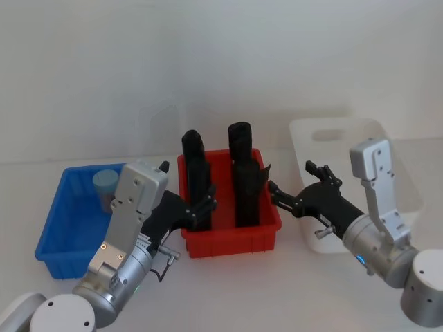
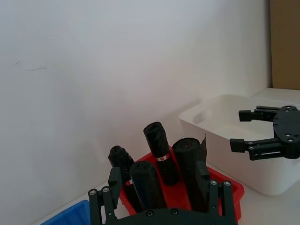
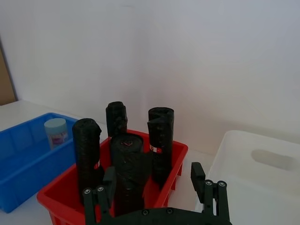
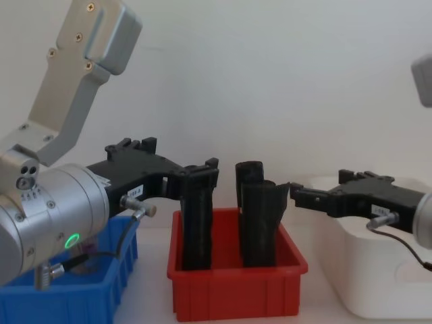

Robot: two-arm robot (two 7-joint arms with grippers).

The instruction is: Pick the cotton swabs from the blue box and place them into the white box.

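blue box (image 1: 50,228): one cotton swabs jar (image 1: 106,185) | red tray (image 1: 232,242): black rolls (image 1: 242,173) | left gripper (image 2: 158,168) spread | right gripper (image 1: 291,177) spread

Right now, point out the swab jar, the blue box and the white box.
swab jar (image 1: 105,182), head view, on its pale blue lid.
blue box (image 1: 75,232), head view, on its bare floor.
white box (image 1: 367,135), head view, on its far wall.
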